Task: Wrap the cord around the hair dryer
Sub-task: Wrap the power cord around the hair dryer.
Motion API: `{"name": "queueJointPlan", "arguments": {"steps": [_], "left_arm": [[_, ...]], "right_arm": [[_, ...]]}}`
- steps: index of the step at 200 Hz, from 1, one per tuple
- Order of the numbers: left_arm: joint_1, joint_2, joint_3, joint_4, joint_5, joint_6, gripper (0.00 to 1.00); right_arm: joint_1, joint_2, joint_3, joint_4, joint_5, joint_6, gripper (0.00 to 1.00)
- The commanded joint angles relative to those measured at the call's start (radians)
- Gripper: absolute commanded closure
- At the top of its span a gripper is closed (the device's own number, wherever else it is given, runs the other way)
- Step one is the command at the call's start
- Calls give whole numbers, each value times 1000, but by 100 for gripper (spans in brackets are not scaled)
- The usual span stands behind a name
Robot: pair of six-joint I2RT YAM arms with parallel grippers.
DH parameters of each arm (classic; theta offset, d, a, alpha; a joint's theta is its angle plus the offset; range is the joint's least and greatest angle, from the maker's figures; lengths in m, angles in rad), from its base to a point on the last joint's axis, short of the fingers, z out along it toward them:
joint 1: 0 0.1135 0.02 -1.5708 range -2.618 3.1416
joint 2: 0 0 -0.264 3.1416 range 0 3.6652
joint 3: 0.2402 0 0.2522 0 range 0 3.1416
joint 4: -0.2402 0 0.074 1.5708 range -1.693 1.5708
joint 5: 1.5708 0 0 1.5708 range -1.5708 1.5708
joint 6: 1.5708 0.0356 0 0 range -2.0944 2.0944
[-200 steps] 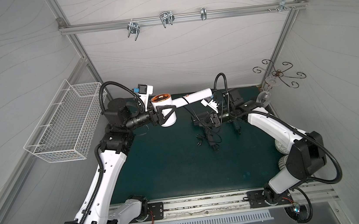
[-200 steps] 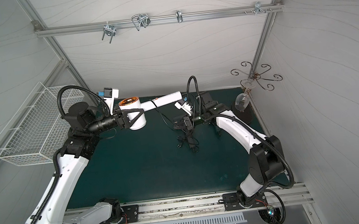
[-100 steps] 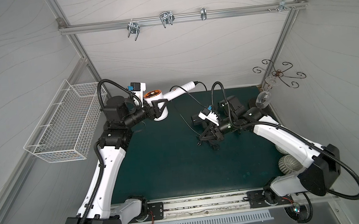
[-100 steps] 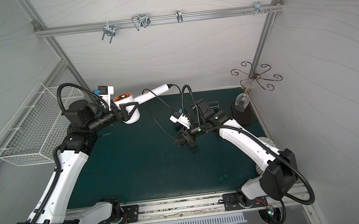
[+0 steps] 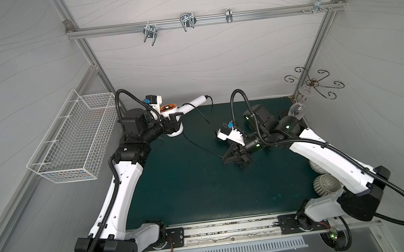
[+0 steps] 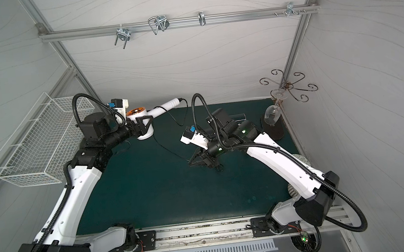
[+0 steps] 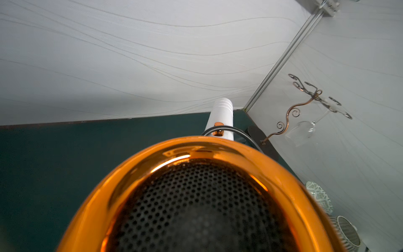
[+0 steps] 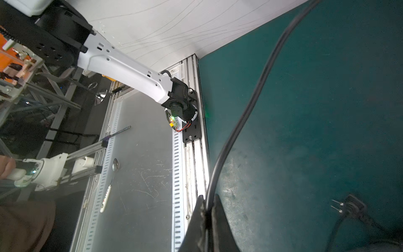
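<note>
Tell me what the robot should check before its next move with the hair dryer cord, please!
1. Hold of the left gripper on the hair dryer: ok, the jaws clamp its white barrel.
2. Pinch of the right gripper on the cord: ok, shut on it.
3. Cord untangled between dryer and right gripper: ok, it runs in a clean line.
4. The plug free to follow: cannot tell.
5. Wrapping finished: not ok, only one loop shows on the handle.
6. Room beside the hanging wine glass: cannot tell.
</note>
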Motion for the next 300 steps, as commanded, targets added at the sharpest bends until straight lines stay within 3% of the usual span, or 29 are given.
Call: {"name": "queueJointPlan", "arguments": {"steps": [1,77,116,208,235,300], "left_arm": [[4,3,-11,34,-72,75,100],[5,-11,-114,-2,-130,149,100],[4,-28,-146,-22,-129,168,100],[-9,-64,-222,-66,-113,171,100],[-34,-80,-240,-115,-104,188,100],[-151,-123,-214,-228,-12,203,100]], "right_arm": [[13,-16,86,-136,24,-70,100],[5,11,368,-248,189,-142,100],[-52,56,539,-258,289,-177,100],[-160,222,814,-85,444,-167,100],[-181,272,866,-43,500,-175,100],[-299,405,1000,69,498,-166,100]]}}
